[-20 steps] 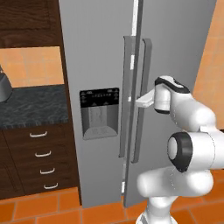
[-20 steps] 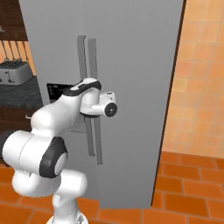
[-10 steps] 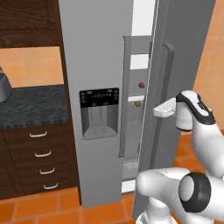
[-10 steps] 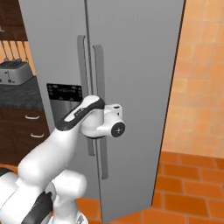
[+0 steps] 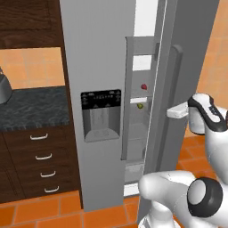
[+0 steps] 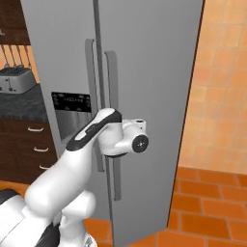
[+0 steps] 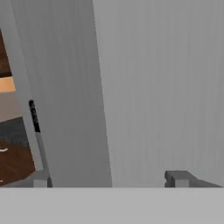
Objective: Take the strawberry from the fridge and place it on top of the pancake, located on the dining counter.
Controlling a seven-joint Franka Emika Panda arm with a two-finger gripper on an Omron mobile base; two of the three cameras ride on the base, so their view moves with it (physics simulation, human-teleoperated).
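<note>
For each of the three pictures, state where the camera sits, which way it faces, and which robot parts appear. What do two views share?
Left base view: behind the arm's left, facing the fridge; its right door ajar, strawberry inside; arm lower right.
Right base view: behind the arm's right, facing the fridge doors; arm lower left.
Hand view: on the hand, facing the grey door; fingers spread.
Shared: both base views show the dispenser panel.

arm stretched forward, jaws spread wide

the white arm rises from the base, bends at a dark elbow joint and reaches forward at about mid height. the gripper (image 5: 174, 111) points ahead, level; in the hand view its two finger tips (image 7: 177, 178) stand far apart, with nothing held between them.
</note>
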